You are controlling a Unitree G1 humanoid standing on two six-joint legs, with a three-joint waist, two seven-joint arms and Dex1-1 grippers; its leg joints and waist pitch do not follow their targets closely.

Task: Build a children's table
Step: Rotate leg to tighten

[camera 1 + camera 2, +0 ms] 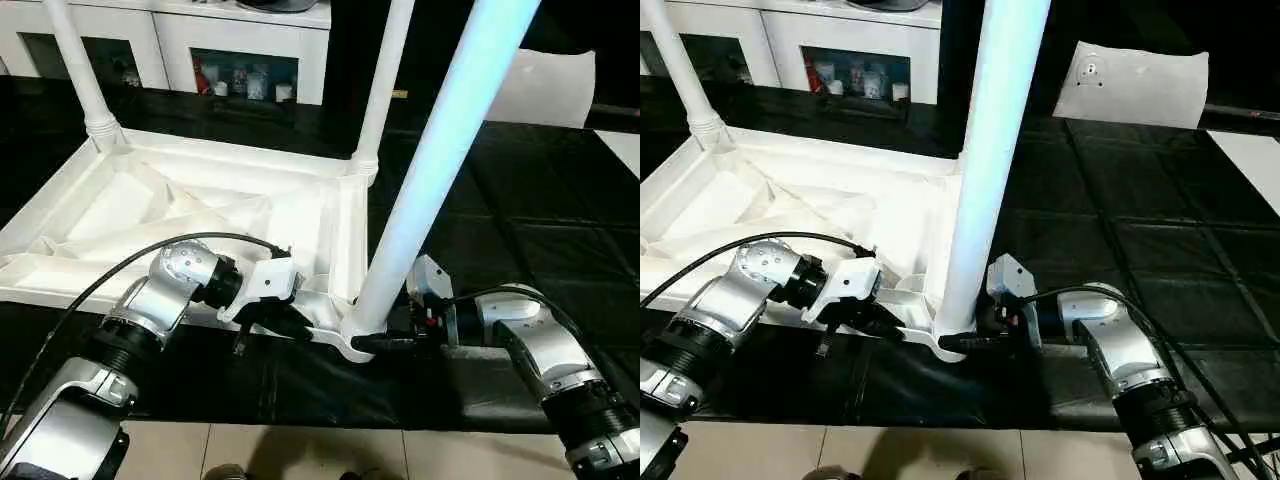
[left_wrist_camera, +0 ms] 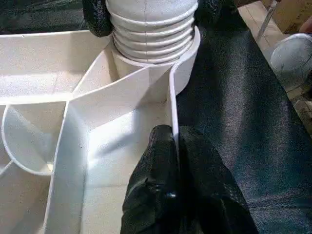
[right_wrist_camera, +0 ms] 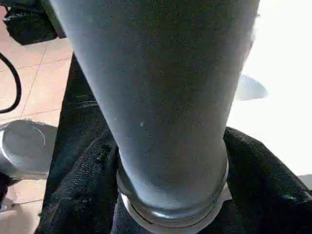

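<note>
Between the two grippers stands the near corner socket [image 1: 352, 338] of the upturned tabletop [image 1: 180, 215], with the third leg [image 1: 440, 165] rising from it, threads partly seated. On the left, the left gripper [image 2: 174, 146] has its fingers pressed together on the thin near rim [image 2: 173, 105] of the tabletop, just beside that socket (one finger inside the rim, one outside). If this pinch slides along the smooth plastic, the tabletop could turn with the leg instead of resisting it, and the thread would not tighten. To the right, the right gripper [image 1: 392, 340] has its fingers around the base of the leg, one on either side just above the socket; I judge them clamped or very nearly so. A loose hold there could let the leg tilt and cross-thread, since it leans away to the right. Two more legs [image 1: 82, 70] [image 1: 385, 85] stand upright in the far corners, well apart from both grippers.
</note>
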